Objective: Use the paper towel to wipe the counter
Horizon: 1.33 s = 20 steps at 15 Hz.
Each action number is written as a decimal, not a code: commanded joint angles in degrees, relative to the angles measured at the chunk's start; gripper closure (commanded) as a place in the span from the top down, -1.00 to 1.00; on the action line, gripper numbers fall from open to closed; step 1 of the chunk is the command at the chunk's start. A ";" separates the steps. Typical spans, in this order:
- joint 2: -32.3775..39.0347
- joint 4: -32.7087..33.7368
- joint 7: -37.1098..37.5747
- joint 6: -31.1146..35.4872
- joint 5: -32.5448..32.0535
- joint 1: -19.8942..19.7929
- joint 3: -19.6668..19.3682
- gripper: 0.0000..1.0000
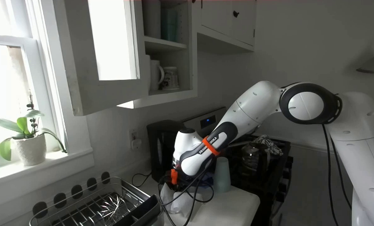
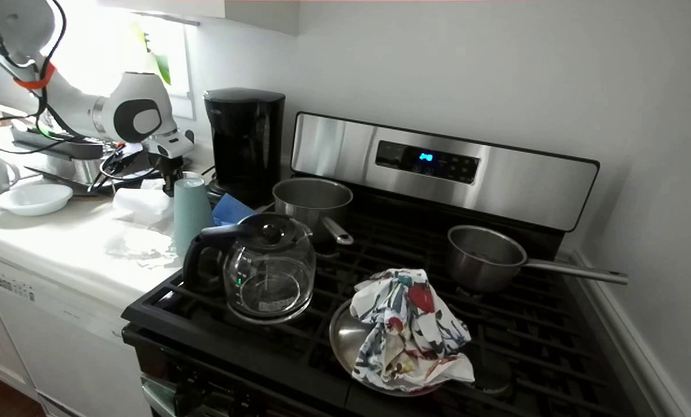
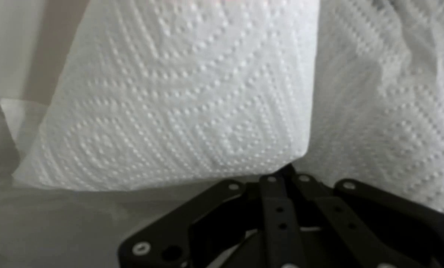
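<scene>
The paper towel (image 3: 192, 96) is white, thin and dotted, and fills much of the wrist view on both sides of the fingers. My gripper (image 3: 289, 169) has its fingers drawn together on the towel; the fingertips are partly hidden behind it. In both exterior views the towel (image 1: 185, 202) (image 2: 142, 202) hangs crumpled at the gripper (image 2: 172, 182), low over the white counter (image 1: 234, 208) (image 2: 79, 249). I cannot tell how much of it touches the surface. An irregular shiny patch (image 2: 142, 246) lies on the counter in front of the towel; spill or reflection is unclear.
A pale blue cup (image 1: 222, 175) (image 2: 192, 223) stands upside down close beside the gripper. A black coffee maker (image 2: 245, 139) is behind it. The dish rack (image 1: 121, 182) and a white bowl (image 2: 34, 198) lie beyond. A glass carafe (image 2: 270, 278) sits on the stove (image 2: 299, 341) by the counter's end.
</scene>
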 commanded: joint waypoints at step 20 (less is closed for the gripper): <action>-3.03 -2.66 -6.35 -28.99 7.33 0.72 2.08 -0.99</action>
